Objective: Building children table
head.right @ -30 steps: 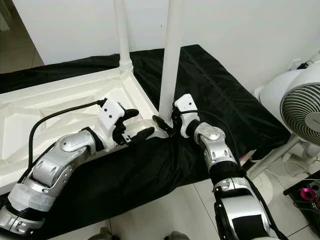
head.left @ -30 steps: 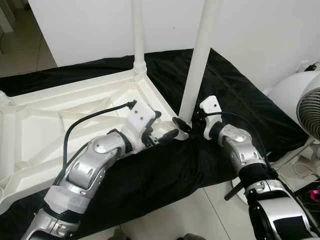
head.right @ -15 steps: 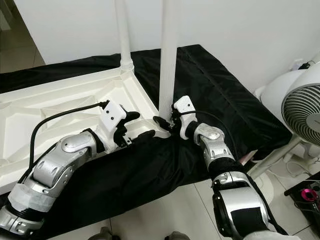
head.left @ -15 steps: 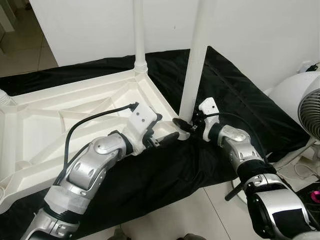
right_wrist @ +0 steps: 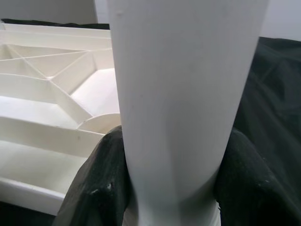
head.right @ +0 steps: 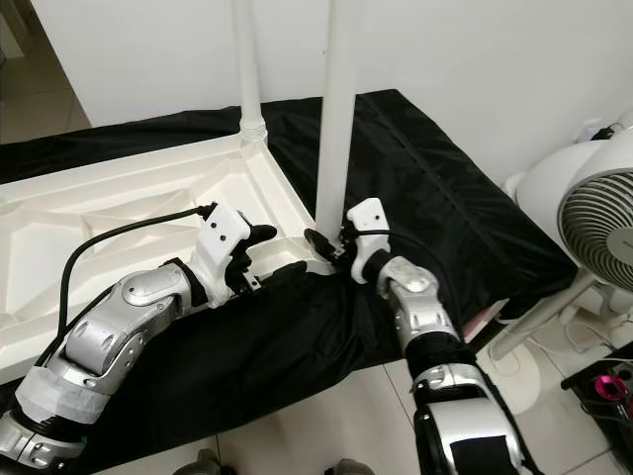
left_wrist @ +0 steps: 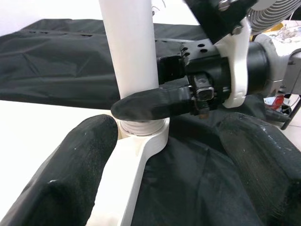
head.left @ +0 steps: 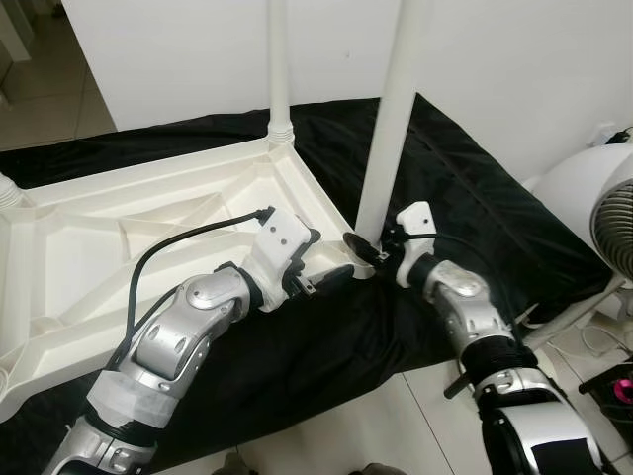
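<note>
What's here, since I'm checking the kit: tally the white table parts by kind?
White ribbed plastic tabletop, upside down: 1
White round legs standing in its corners: 2
Ribbed stub at left edge, maybe a third leg: 1
Total: 4

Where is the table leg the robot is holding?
The near table leg stands upright at the upside-down tabletop's right front corner, its base gripped by the right gripper.

- Setting: a room in a home.
- Floor: pale glossy tiles (head.left: 415,416), partly covered by a black cloth (head.left: 326,346).
- Wall: plain white (head.left: 178,49).
- Household appliance: white pedestal fan (head.right: 598,213) beside the cloth, with cables on the floor.
</note>
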Controlling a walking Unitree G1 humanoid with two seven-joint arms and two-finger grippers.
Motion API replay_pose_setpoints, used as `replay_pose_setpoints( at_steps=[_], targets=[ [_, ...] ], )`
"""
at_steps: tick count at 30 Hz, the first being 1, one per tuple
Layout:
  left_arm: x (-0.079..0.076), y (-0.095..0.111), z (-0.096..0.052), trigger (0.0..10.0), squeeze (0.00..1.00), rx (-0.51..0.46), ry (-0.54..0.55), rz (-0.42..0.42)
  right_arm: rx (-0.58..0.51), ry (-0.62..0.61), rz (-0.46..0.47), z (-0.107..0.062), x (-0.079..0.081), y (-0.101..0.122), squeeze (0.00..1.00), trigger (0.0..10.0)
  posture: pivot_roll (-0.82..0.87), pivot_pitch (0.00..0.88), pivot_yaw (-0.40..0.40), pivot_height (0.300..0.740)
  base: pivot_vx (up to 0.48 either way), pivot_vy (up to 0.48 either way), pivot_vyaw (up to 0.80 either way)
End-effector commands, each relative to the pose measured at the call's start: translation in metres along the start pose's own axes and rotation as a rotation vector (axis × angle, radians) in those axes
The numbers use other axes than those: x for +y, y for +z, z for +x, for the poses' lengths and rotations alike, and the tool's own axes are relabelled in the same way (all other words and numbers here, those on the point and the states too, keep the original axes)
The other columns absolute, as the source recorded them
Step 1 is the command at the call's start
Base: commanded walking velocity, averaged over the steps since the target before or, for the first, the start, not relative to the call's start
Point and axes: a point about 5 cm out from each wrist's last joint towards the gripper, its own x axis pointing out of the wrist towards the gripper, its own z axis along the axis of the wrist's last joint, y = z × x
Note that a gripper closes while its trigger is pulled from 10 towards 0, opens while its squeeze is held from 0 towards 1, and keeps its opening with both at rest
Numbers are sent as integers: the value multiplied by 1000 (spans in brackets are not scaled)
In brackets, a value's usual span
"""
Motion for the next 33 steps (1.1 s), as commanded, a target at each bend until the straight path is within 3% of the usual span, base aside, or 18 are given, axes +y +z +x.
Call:
replay_pose_setpoints(
  at_steps=[1, 3, 5, 6, 7, 8, 20, 21, 27, 30, 31, 33],
  targets=[
    [-4, -2, -1, 10000, 0, 12, -70, -7, 52, -52, 31, -2, 2, -11, 0, 10000, -65, 0, 11, 740, 0, 0, 0],
    [-5, -2, -2, 10000, 0, 12, -67, -10, 45, -109, 52, 0, 8, -9, 0, 10000, -63, 0, 10, 740, 0, 0, 0],
    [-7, -3, -3, 10000, 0, 13, -67, -16, 39, -246, 81, 3, 23, -7, 0, 10000, -62, 0, 5, 740, 0, 0, 0],
    [-7, -3, -3, 10000, 0, 13, -67, -16, 39, -246, 81, 3, 23, -7, 0, 10000, -62, 0, 5, 740, 0, 0, 0],
    [-8, -4, -4, 10000, 0, 16, -70, -18, 29, -439, 156, 1, 35, -9, 0, 10000, -61, 0, 3, 740, 0, 0, 0],
    [-7, -4, -5, 10000, 0, 17, -70, -18, 29, -477, 189, 1, 42, -9, 0, 10000, -61, 0, 3, 740, 0, 0, 0],
    [-8, -4, -5, 10000, 0, 21, -71, -18, 23, -461, 217, 0, 53, -1, 0, 10000, -58, 0, -2, 740, 0, 0, 0],
    [-8, -4, -5, 10000, 0, 20, -71, -19, 27, -469, 215, -1, 54, 0, 1000, 10000, -58, 0, -2, 740, 0, 0, 0],
    [-9, -4, -6, 10000, 0, 19, -69, -25, 5, -445, 215, -4, 53, 3, 1000, 10000, -56, 0, -11, 740, 0, 0, 0],
    [-12, -4, -6, 10000, 0, 18, -70, -31, -19, -343, 171, -6, 43, 4, 1000, 10000, -60, 0, -11, 740, 0, 0, 0],
    [-13, -4, -6, 10000, 0, 17, -71, -33, -22, -295, 163, -7, 40, 4, 0, 10000, -60, 0, -10, 740, 0, 0, 0],
    [-13, -4, -6, 10000, 0, 17, -72, -34, -23, -264, 161, -7, 37, 4, 0, 10000, -60, 0, -10, 740, 0, 0, 0]
  ],
)
